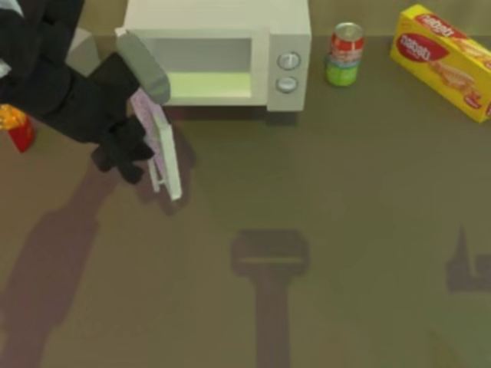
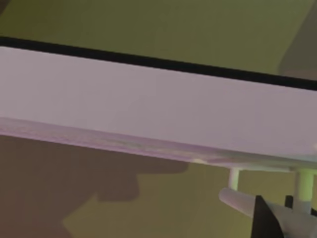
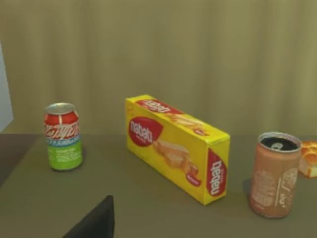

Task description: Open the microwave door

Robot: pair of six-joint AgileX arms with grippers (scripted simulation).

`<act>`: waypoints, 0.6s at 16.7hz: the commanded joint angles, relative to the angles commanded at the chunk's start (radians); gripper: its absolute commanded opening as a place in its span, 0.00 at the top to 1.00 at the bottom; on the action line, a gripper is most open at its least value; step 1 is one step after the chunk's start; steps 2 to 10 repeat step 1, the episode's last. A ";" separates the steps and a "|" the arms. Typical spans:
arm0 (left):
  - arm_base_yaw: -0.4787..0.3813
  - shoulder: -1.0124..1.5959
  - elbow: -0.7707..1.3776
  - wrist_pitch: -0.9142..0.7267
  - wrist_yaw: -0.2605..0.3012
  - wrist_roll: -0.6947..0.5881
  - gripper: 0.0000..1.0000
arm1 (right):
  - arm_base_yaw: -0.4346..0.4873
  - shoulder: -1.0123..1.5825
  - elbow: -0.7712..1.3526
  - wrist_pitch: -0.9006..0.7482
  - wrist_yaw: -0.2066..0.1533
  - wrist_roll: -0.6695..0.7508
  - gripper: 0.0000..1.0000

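Left gripper (image 1: 142,153) is clamping the handle (image 2: 257,206) of the microwave door (image 1: 165,149), because pulling there is swinging the panel out on its hinge; I'm seeing the microwave (image 1: 222,54) at the table's far edge with its pale interior exposed. My right arm is sitting parked out of the top view, fingers undeterminable. I'm reading "nabati" on the yellow box (image 3: 176,146); the can (image 3: 63,136) lettering is illegible.

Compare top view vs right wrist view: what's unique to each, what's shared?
Top only: microwave door swung wide open, left gripper at the door, a red-and-yellow item at the table's left edge.
Right wrist only: a brown drink can and an orange object behind it.
Both: microwave, red-and-green can, yellow wafer box.
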 joint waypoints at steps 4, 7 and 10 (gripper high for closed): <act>0.000 0.000 0.000 0.000 0.000 0.000 1.00 | 0.000 0.000 0.000 0.000 0.000 0.000 0.00; 0.000 0.000 0.000 0.000 0.000 0.000 1.00 | 0.000 0.000 0.000 0.000 0.000 0.000 0.00; 0.000 0.000 0.000 0.000 0.000 0.000 1.00 | 0.000 0.000 0.000 0.000 0.000 0.000 0.00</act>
